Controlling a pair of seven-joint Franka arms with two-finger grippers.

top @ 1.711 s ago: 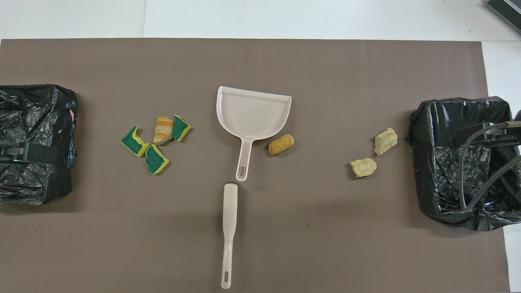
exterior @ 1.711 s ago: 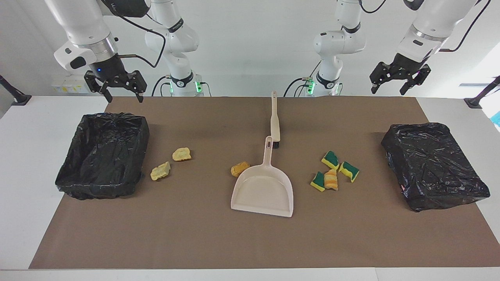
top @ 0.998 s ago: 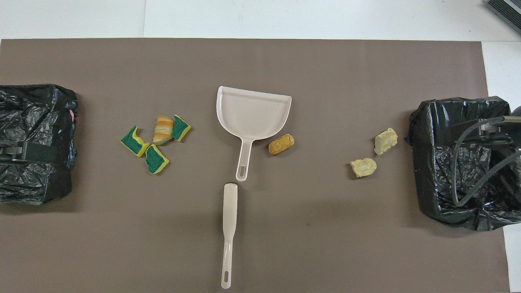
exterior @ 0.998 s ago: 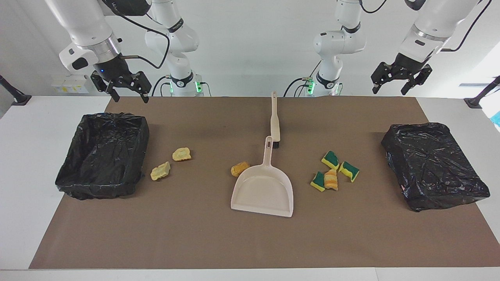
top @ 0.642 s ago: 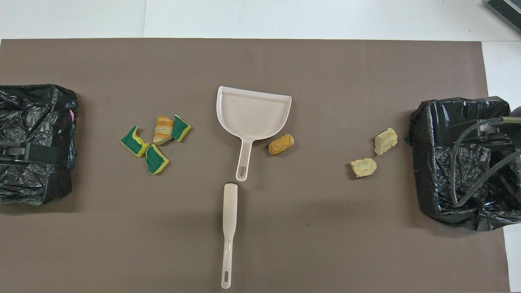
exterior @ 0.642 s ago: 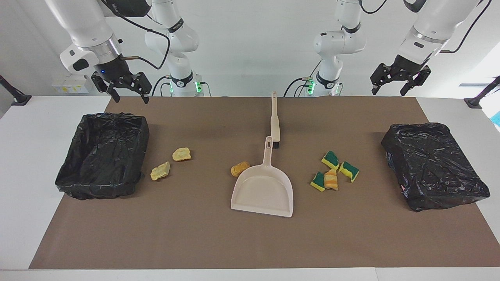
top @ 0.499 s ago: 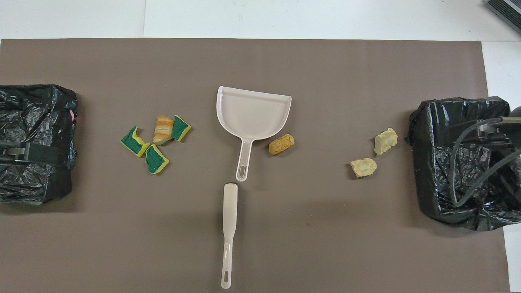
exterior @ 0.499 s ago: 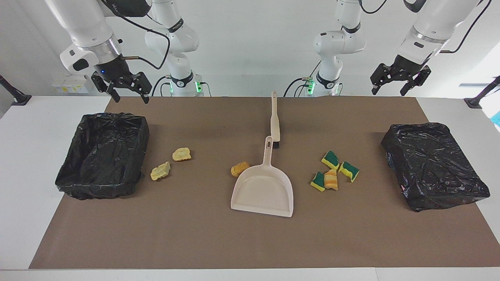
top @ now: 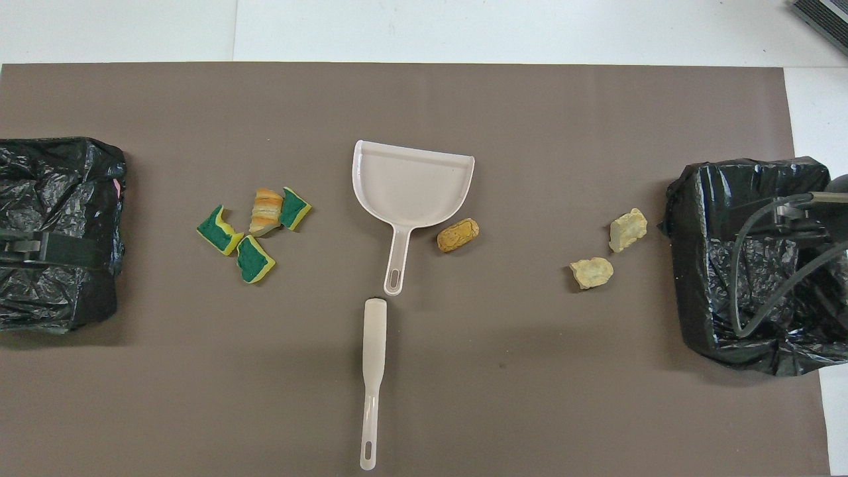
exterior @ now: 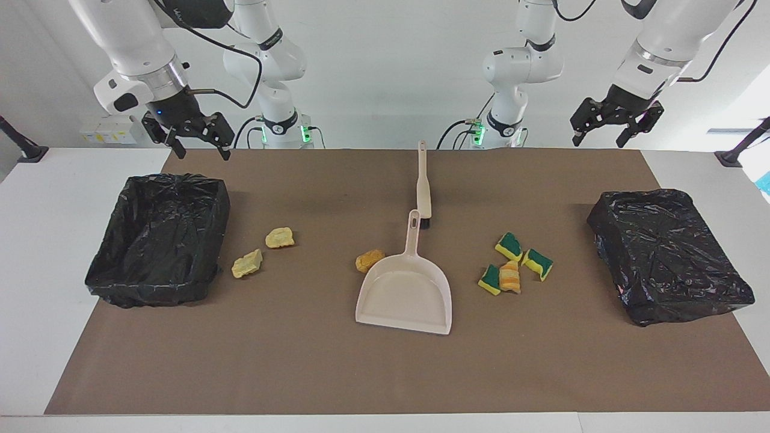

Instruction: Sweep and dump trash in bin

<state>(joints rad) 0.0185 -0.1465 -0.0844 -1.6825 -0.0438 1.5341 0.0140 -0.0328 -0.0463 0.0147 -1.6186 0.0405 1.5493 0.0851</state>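
Facing view only: both claws show whole here, up in the air at the robots' end of the brown mat [exterior: 301,373]
Overhead view only: the dustpan [top: 411,182] shows bare inside; of the right arm only a cable and a dark part show over the bin, and the dark left gripper shows over the other bin
Right gripper [exterior: 195,147]: hangs over the mat's edge just by the open bin [exterior: 159,240], pointing down, fingers spread apart, holding nothing
Open bin: black-lined box at the right arm's end of the table
Pale yellow lumps [exterior: 247,263]: two of them, on the mat just beside the open bin
Tan-orange lump [exterior: 369,260]: on the mat, touching or almost touching the dustpan where its handle starts
Dustpan: flat on the mat in the middle, handle toward the robots
Brush [exterior: 423,186]: in line with the dustpan handle, nearer the robots, bristle end just beside the handle tip
Green and yellow blocks [exterior: 509,245]: three of them around one orange-striped piece [exterior: 509,276], between the dustpan and the covered bin [exterior: 668,252]
Covered bin: black plastic over its top, at the left arm's end
Left gripper [exterior: 601,133]: waits in the air over that end of the mat, fingers spread, holding nothing
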